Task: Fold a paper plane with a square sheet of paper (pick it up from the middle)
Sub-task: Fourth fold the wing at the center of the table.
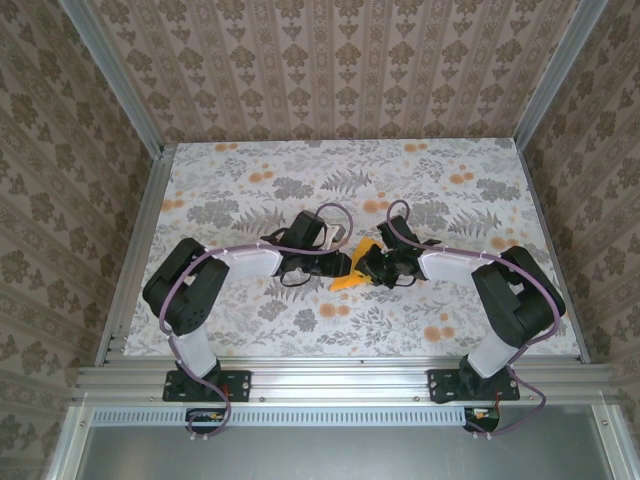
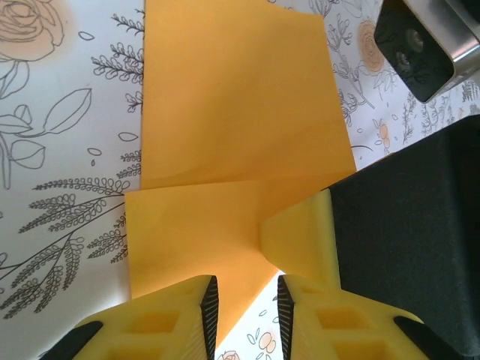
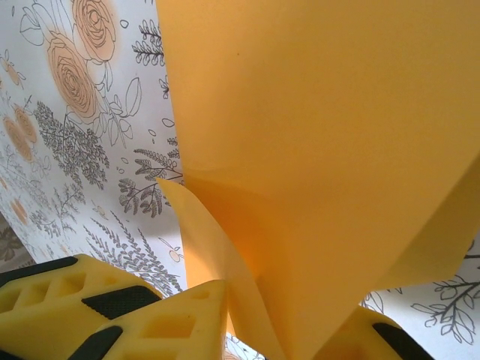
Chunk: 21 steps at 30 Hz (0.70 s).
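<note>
Top external: both arms meet mid-table (image 1: 250,170). The sheet of paper (image 1: 347,280) sits between the left tool (image 1: 336,266) and the right tool (image 1: 374,266). Count: one sheet, two tools, two arms.

Left wrist: the sheet (image 2: 240,105) lies mostly flat on the flowered cloth (image 2: 60,150). One crease runs side to side, so it's part-folded, no dart yet. The left tool (image 2: 246,304) has its jaws a narrow slit apart, with cloth visible through the gap. The paper's lower corner runs in beside one pad; it reads as let go, not pinched. The right tool's yellow finger (image 2: 300,240) touches the sheet's right edge.

Right wrist: a raised flap of the sheet (image 3: 217,255) stands between the right tool's (image 3: 277,326) jaws. They're not clamped on it, just straddling it.

Handling, my read: thin, very light, floppy. It should hold a crease, probably slides on the cloth, and crumples if squeezed hard. Flat areas give nothing to grab, so take the raised flap or a free edge near the crease with a light pinch. Otherwise, hump it up at the middle.
</note>
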Tool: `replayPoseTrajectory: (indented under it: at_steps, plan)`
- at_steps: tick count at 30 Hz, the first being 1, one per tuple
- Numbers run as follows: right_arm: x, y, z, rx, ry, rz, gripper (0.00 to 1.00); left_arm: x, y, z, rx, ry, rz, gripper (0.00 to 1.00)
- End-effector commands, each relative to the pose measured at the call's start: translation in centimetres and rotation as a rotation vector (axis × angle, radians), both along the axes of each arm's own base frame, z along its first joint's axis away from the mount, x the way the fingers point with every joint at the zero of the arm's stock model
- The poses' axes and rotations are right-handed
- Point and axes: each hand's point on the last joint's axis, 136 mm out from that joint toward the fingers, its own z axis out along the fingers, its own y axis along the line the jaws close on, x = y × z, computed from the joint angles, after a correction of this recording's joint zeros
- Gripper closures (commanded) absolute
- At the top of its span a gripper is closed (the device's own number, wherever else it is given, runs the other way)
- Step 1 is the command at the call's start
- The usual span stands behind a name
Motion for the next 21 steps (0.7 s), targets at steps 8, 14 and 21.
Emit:
replayPoseTrajectory:
  at_steps: [8,14,21]
  plan:
    - [0.9,0.3,1.2,-0.005,-0.03,-0.01,0.8,-0.8,-0.1,-1.4,-0.017,-0.145,-0.098,0.65]
    - [1.1,0.3,1.4,0.0,-0.028,-0.025,0.82,-1.1,0.1,-2.4,-0.014,-0.223,-0.137,0.58]
    - [1.3,0.3,1.3,0.003,-0.012,-0.05,0.86,-0.9,0.3,-2.4,-0.018,-0.329,-0.153,0.53]
